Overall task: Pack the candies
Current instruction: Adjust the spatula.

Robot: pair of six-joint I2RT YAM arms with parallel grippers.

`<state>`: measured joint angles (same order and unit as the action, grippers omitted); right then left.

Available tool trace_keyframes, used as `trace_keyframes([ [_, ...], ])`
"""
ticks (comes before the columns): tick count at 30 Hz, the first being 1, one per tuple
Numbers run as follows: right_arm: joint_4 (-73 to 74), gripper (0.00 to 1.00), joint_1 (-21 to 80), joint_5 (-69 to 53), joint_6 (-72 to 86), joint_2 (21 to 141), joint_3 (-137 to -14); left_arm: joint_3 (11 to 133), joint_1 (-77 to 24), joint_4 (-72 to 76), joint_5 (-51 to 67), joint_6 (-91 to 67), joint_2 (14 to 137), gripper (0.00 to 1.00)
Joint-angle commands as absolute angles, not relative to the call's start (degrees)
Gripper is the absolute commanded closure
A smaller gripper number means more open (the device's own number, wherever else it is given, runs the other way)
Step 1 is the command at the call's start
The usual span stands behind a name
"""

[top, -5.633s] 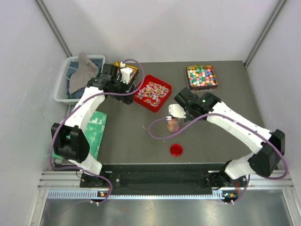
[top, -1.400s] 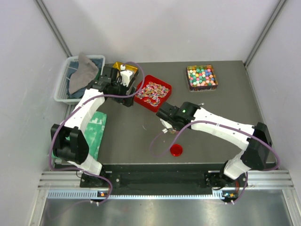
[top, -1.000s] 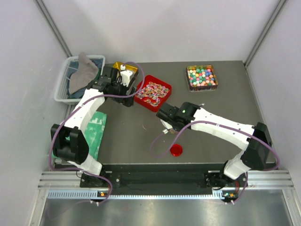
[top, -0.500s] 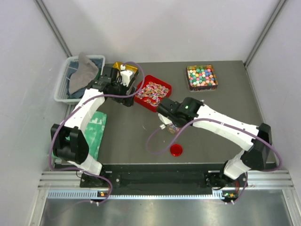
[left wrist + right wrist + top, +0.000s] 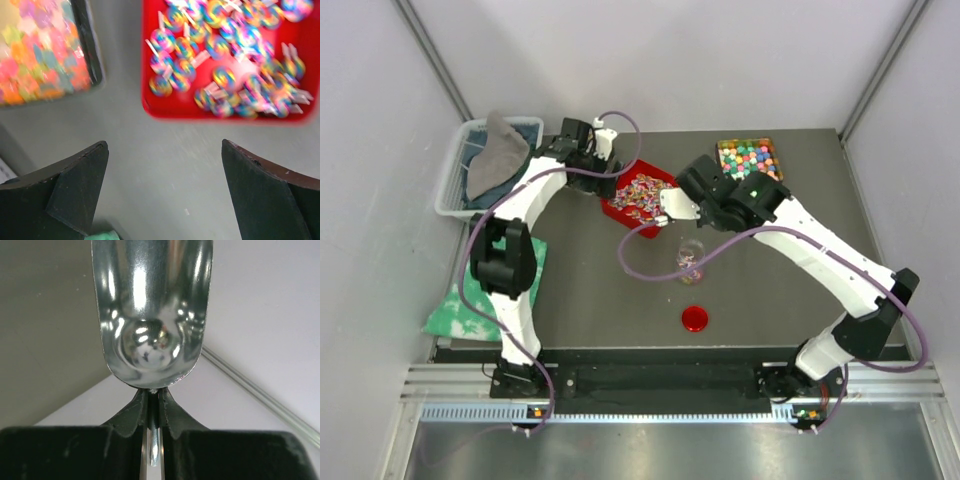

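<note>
The candies lie in trays. Swirled many-coloured pieces fill a red tray (image 5: 642, 195), which also shows in the left wrist view (image 5: 227, 55). Pastel balls fill a black tray (image 5: 749, 163), out of the left wrist view (image 5: 42, 50). The orange-yellow bits are hidden behind my left arm. A small clear jar (image 5: 690, 258) holding some candies stands mid-table. My right gripper (image 5: 688, 200) (image 5: 154, 392) is shut on a metal scoop (image 5: 152, 310), empty, held beside the red tray (image 5: 672, 205). My left gripper (image 5: 600, 140) (image 5: 164, 145) is open and empty, at the back left.
A red round lid (image 5: 696, 319) lies near the front edge. A pale basket (image 5: 458, 175) with a grey cloth sits at the back left. A green cloth (image 5: 490, 290) lies at the left edge. White walls enclose the table.
My right arm has lifted the scoop off the jar and swung it back toward the red tray, uncovering the jar. My left arm has moved down, still beside the red tray's left side.
</note>
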<state>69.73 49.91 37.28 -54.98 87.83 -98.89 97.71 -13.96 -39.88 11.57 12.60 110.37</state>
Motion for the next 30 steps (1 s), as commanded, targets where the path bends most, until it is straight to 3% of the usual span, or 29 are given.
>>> trace_keyframes([
  [1,68.12,1.00,47.90,31.82,-51.94,86.66,-100.99,106.33,-14.41,-36.65,7.92,13.71,116.18,0.01],
  [5,67.24,1.00,46.85,30.68,-51.86,86.22,-99.06,112.13,-14.85,-35.33,5.98,14.59,122.50,0.01],
  [13,64.17,1.00,45.44,28.83,-51.86,86.22,-96.15,116.45,-17.40,-35.42,4.92,16.08,128.05,0.16],
  [18,61.18,1.00,43.34,26.55,-51.59,86.22,-94.05,116.11,-17.67,-34.19,6.14,13.37,126.13,0.14],
  [30,43.52,1.00,39.38,21.71,-47.82,88.32,-85.43,113.64,-16.70,-29.98,46.92,1.15,115.58,0.06],
])
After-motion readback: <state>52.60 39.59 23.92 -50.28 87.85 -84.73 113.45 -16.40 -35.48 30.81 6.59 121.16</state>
